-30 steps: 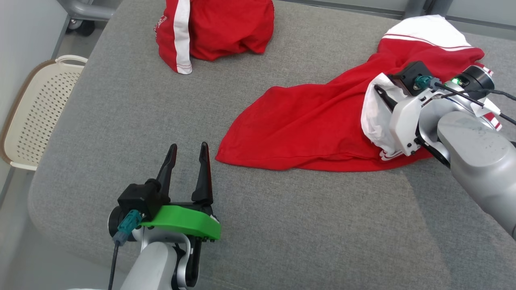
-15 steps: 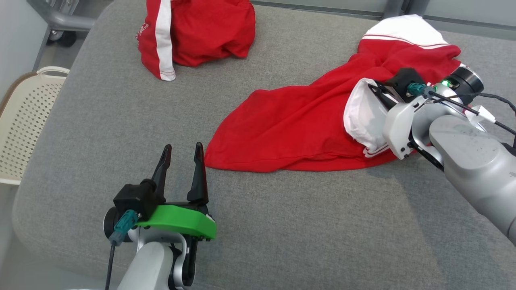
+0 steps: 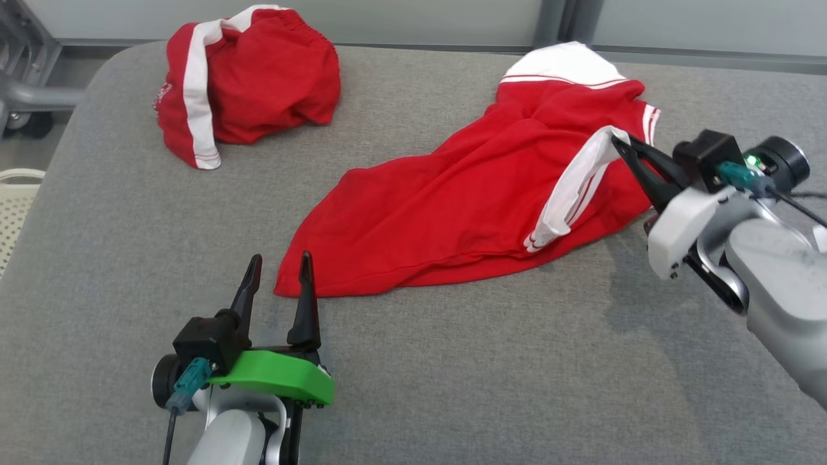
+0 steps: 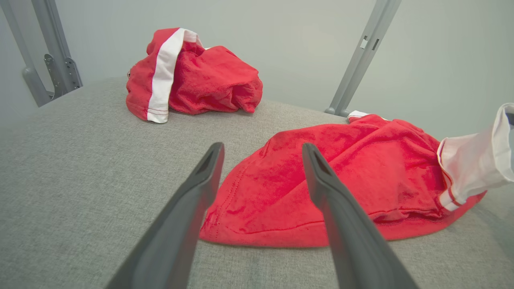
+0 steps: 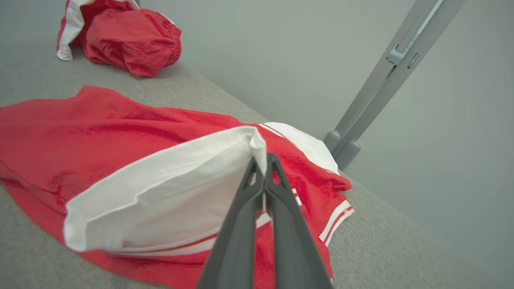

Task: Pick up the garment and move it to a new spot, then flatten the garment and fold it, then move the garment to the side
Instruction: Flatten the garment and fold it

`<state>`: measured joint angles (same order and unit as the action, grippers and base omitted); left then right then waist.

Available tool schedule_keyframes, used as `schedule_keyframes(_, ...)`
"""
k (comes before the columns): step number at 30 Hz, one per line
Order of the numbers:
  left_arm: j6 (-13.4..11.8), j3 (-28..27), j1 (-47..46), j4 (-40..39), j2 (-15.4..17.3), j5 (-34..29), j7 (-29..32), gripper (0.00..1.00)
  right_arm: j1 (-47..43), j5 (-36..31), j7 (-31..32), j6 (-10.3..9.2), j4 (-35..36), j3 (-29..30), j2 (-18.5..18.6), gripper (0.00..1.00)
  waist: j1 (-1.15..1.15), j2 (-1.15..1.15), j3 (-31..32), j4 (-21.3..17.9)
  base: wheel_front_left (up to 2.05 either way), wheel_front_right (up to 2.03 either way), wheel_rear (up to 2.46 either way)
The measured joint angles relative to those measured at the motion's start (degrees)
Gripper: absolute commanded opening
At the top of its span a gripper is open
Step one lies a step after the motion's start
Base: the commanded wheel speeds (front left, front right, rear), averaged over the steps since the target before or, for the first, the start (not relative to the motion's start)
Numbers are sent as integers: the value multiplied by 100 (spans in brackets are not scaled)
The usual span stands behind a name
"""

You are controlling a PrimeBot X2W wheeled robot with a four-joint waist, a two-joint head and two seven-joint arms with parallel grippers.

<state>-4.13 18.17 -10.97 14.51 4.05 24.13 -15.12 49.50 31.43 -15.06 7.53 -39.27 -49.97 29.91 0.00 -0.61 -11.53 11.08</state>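
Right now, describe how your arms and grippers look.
Both arms are pale silver-grey, each ending in two long, tapered dark fingers. The left gripper sits on a bright green bracket, the right gripper on a white bracket. Each wrist carries a black camera block with a teal plug and black cable; a green light glows on the right.

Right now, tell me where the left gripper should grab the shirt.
The shirt's near hem corner, low and straight ahead from the left gripper: it lies flat just past the open fingers, opposite the sleeve the right gripper pinches.
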Motion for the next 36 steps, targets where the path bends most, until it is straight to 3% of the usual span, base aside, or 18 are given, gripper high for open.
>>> schedule_keyframes(7,-88,-35,125,-175,130,0,94,100,-1797,-692,0,1,1079,1392,148,0,0,0,173,-495,0,0,0)
schedule_keyframes(8,-118,-69,152,-261,176,1,118,100,-2260,-861,0,0,1302,1769,126,0,0,0,218,-623,0,0,0)
schedule_keyframes(16,-254,-190,258,-617,369,19,229,100,-3674,-1656,62,0,1944,2916,-221,0,0,0,343,-994,0,0,0)
schedule_keyframes(25,-370,-348,353,-860,503,81,272,100,-4239,-2369,100,0,2106,3448,-612,0,0,0,365,-1101,0,0,0)
schedule_keyframes(36,-452,-386,452,-998,586,129,319,100,-4601,-2882,22,0,1647,4036,-1084,0,0,0,392,-1150,0,0,0)
